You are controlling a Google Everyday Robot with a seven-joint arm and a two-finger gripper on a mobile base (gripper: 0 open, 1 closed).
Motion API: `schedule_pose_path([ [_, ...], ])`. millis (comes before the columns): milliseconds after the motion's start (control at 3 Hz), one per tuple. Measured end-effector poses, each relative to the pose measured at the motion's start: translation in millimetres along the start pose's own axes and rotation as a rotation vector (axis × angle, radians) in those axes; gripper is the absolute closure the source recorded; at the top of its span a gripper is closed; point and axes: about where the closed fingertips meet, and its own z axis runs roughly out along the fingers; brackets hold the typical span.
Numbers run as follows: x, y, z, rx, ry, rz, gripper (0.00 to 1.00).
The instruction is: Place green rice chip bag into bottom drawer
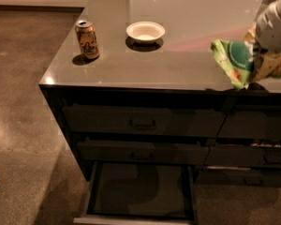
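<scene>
The green rice chip bag (pixel 238 62) is crinkled light green with a dark green round patch. It hangs at the right edge of the view, lifted just above the counter's front right part. My gripper (pixel 267 55) is shut on the bag's right side, and the pale arm runs out of view at the upper right. The bottom drawer (pixel 138 193) stands pulled open at the lower middle, under two handled drawers. Its dark shallow tray holds nothing and its pale front rim shows at the bottom edge. The bag is up and to the right of the drawer.
A gold drink can (pixel 87 40) stands near the counter's left front corner. A white bowl (pixel 145 32) sits at the counter's middle back. The grey counter top (pixel 178 55) has a sharp front edge. Narrower drawers (pixel 253 156) fill the right column. Brown floor lies to the left.
</scene>
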Motion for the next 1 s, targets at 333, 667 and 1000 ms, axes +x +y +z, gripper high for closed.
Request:
schedule_pose_path([
  [333,20,37,30,-0.087,0.055,0.204,1.0],
  [667,7,41,28,-0.03,0.082,0.263,1.0],
  [1000,0,21,29,0.039,0.074,0.242,1.0],
])
